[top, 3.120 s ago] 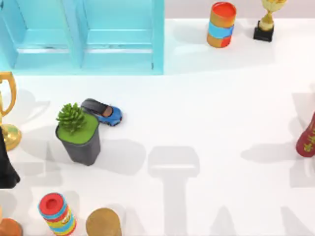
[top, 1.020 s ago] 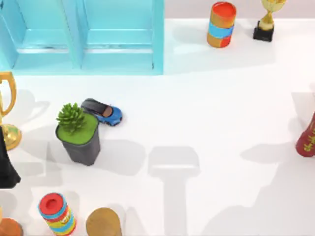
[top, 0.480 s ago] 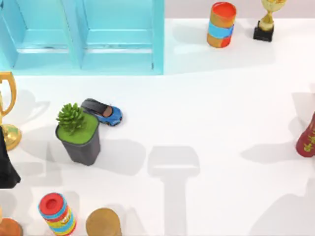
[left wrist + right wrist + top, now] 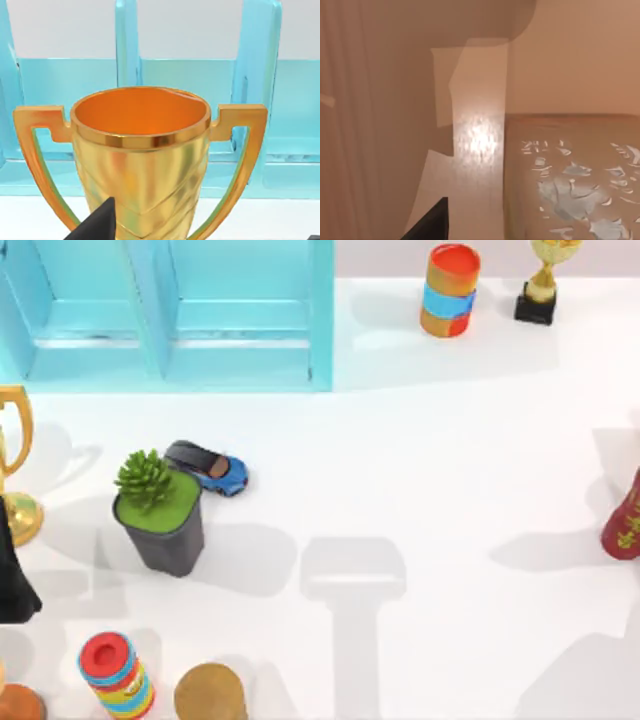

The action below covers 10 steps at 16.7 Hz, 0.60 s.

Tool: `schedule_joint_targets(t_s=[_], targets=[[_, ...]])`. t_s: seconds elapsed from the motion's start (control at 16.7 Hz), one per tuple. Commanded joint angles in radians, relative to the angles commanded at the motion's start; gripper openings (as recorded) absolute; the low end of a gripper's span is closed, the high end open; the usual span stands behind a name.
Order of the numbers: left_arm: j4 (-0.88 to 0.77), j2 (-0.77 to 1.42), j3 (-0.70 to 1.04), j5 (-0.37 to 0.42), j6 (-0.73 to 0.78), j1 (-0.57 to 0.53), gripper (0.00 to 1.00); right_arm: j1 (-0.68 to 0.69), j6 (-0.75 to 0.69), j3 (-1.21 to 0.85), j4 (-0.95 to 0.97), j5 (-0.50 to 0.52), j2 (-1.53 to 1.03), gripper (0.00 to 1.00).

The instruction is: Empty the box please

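The box (image 4: 320, 310) is a light blue case with two open compartments at the table's back left; I see nothing inside the parts that show. It also stands behind the trophy in the left wrist view (image 4: 260, 75). My left arm (image 4: 12, 580) is at the left edge, just in front of a gold trophy (image 4: 15, 470). In its wrist view the left gripper (image 4: 206, 236) is open, its fingertips (image 4: 97, 225) set wide apart close to the trophy cup (image 4: 140, 150). One dark finger (image 4: 432, 222) of my right gripper shows against a beige room.
A blue toy car (image 4: 212, 468) lies beside a potted plant (image 4: 160, 510) at the middle left. A striped can (image 4: 450, 290) and a small trophy (image 4: 545, 280) stand at the back right, a red bottle (image 4: 625, 525) at the right edge, and cans (image 4: 115, 675) at the front left.
A large shadow at the table's front right has shrunk back toward the right edge. Nothing on the table has moved.
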<state>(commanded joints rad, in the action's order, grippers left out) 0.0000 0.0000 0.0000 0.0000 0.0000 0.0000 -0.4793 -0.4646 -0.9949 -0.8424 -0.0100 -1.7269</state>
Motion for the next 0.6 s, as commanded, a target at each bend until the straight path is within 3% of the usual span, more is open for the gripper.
schedule_joint_targets(t_s=[0.6], targets=[[0.000,0.000,0.000,0.000,0.000,0.000,1.00,0.000,0.000,0.000,0.000,0.000,0.000,0.02]])
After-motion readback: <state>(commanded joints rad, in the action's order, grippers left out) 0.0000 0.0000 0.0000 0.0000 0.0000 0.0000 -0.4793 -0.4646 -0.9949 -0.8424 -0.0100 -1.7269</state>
